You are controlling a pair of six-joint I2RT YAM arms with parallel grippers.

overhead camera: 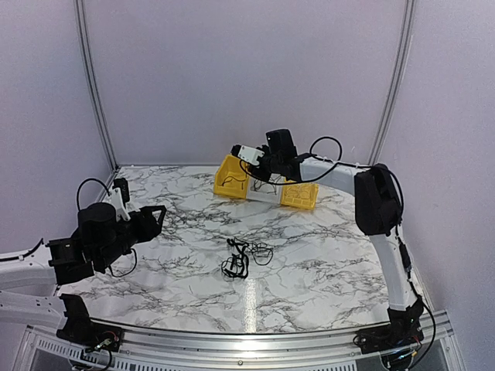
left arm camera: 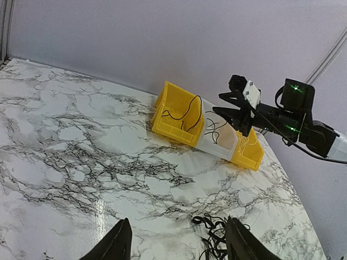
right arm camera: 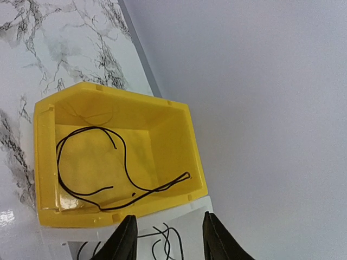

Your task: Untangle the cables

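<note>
Pale lilac walls enclosed a white, grey-veined marble-patterned table [overhead camera: 325, 255]. At its far edge, a yellow plastic bin [right arm camera: 173, 141] held one loose black wire [right arm camera: 126, 169]. The knot of thin black cables [overhead camera: 242, 259] lay mid-table, to the right of the left gripper [overhead camera: 157, 219], which was spread, empty and probably the nearer. The right gripper [right arm camera: 168, 238], likewise spread and empty, hovered over the bin. No writing was legible.

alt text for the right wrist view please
A yellow bin holding one loose black cable fills the view, set on a marble table against a pale wall. The open right gripper frames the bottom edge, over a white bin with more black strands.
</note>
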